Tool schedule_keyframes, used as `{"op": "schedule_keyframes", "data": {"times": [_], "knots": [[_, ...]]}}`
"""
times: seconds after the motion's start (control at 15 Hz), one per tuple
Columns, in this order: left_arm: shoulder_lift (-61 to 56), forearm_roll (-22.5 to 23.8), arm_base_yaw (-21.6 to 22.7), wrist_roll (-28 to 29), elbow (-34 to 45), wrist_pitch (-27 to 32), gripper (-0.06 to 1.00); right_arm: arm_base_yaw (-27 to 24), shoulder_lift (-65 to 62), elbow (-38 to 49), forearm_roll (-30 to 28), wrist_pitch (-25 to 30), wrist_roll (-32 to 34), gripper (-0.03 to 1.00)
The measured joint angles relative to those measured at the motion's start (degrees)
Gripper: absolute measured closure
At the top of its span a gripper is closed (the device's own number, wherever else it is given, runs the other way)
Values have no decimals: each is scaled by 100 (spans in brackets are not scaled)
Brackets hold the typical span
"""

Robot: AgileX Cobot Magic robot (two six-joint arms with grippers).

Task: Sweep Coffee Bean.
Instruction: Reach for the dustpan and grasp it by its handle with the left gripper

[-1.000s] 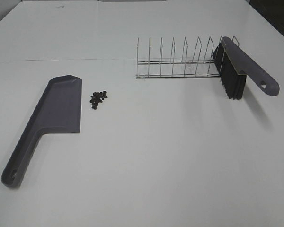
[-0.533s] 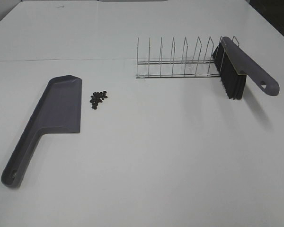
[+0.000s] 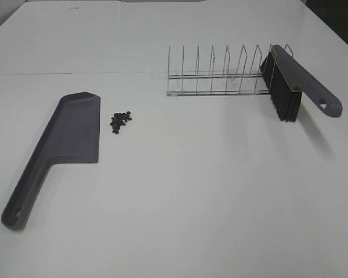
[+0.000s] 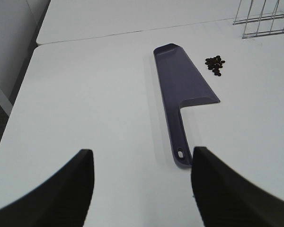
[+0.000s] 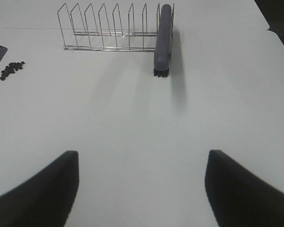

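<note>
White desk, matte, with a seam across the far part. Coffee bean (image 3: 120, 121) lot: approx. twenty tiny dark oval pcs in a loose cluster, flat on the desk, just beside the long edge of the grey dustpan (image 3: 69, 136) and not touching it. Cluster is slightly elongated, long axis oblique, near-left to far-right in ext. view. Left tool (image 4: 141, 158): fingers spread wide, held above desk, aimed at dustpan handle. Right tool (image 5: 142, 158): fingers likewise apart, above desk, facing the brush (image 5: 163, 38) resting at the end of the wire rack (image 5: 109, 28).

Lab-like, plain white tables (image 3: 191, 202) (2 abutting)
</note>
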State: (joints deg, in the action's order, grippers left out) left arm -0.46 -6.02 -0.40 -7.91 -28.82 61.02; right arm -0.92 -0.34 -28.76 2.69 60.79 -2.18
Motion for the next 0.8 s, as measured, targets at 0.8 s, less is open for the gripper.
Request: {"op": "schedule_keyframes", "data": {"times": [0.8], "knots": [[0, 0, 0, 0, 0, 0, 38, 0, 0, 0, 0, 0, 0, 26]]}}
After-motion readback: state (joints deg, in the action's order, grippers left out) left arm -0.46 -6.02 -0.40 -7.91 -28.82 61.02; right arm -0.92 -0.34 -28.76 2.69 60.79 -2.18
